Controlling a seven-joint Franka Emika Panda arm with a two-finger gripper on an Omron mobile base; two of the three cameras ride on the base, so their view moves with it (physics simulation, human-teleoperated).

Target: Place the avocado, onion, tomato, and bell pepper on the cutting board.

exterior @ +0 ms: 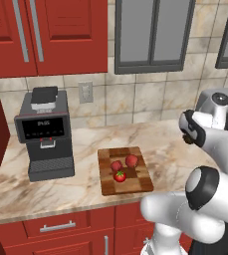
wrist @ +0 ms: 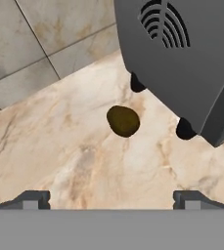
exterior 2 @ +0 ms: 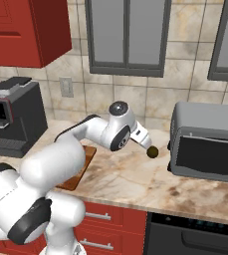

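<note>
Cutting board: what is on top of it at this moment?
On the cutting board sit the tomato with its green stem and two plain reddish round items behind it. In the right base view the arm covers most of the board. The avocado lies on the counter by the toaster oven.

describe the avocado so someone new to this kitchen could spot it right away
Find the big grey toaster oven at the right end of the marble counter. The avocado lies on the bare counter just beside the oven's left side, near its black feet. It is a small, dull olive-brown oval, unlike the red items on the cutting board.
</note>
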